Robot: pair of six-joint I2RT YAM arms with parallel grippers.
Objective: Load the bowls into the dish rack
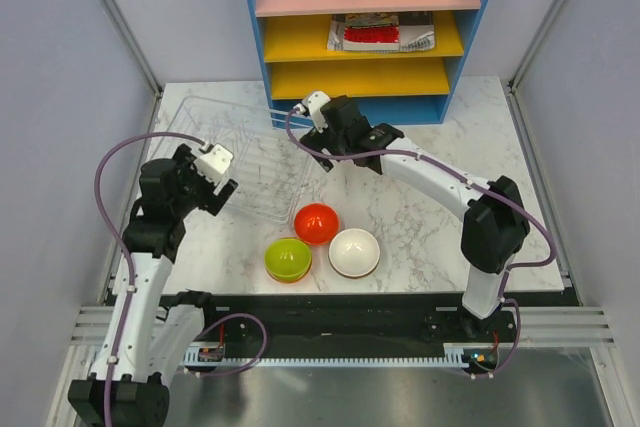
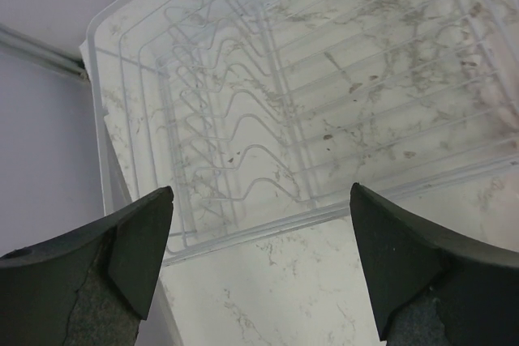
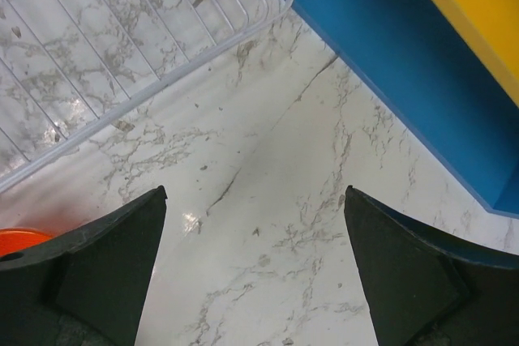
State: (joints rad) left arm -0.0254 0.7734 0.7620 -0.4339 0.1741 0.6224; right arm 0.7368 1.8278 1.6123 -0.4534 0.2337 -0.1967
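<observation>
Three bowls sit on the marble table near its front: a red-orange bowl [image 1: 316,223], a lime green bowl [image 1: 288,259] with an orange rim showing under it, and a white bowl [image 1: 354,252]. The dish rack [image 1: 240,152] of white wire on a clear tray lies at the back left and holds no bowls. It also shows in the left wrist view [image 2: 243,119] and the right wrist view [image 3: 122,46]. My left gripper [image 1: 222,195] [image 2: 259,265] is open and empty, just outside the rack's near edge. My right gripper [image 1: 333,142] [image 3: 255,265] is open and empty over bare table between rack and shelf. A sliver of the red-orange bowl [image 3: 20,241] shows at its left.
A blue shelf unit [image 1: 365,47] with pink and yellow shelves, books and a brown block stands at the back, close to the right gripper; its blue base [image 3: 389,62] shows in the right wrist view. Grey walls flank the table.
</observation>
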